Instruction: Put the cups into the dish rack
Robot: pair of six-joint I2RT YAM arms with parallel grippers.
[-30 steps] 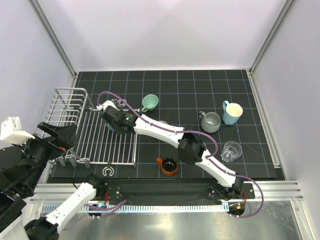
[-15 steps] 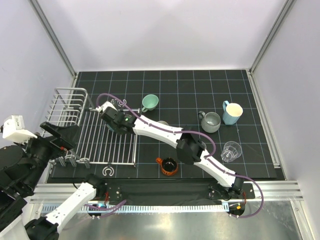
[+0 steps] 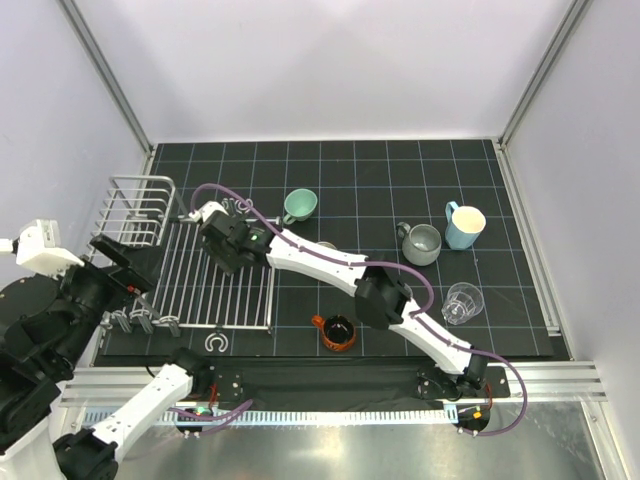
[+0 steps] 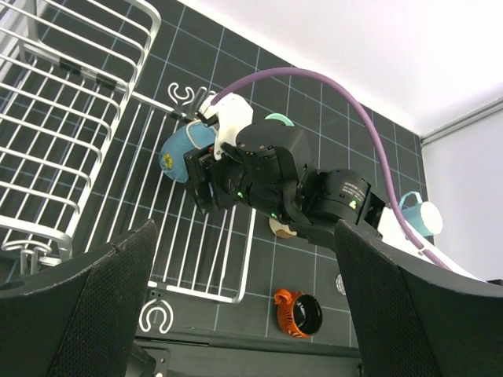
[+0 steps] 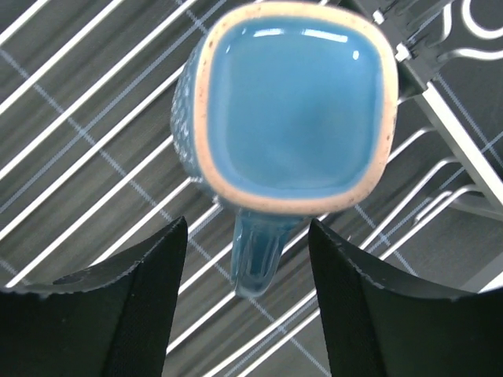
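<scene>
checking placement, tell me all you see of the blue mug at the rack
The blue mug looks glazed ceramic: glossy blue inside, speckled cream rounded-square rim, dotted wall, one handle. Empty, its mouth faces the right wrist camera. It sits over the dish rack, on its flat slats, ahead of the right gripper, whose open fingers do not touch it.

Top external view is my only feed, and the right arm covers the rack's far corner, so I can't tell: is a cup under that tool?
Observer: Yes. The right wrist view shows a blue mug with a cream rim over the dish rack slats, mouth facing the camera.
Operator: Is the tool gripping it?
Observer: No. The right tool is open; its fingers stand clear of the mug's handle on both sides.
</scene>
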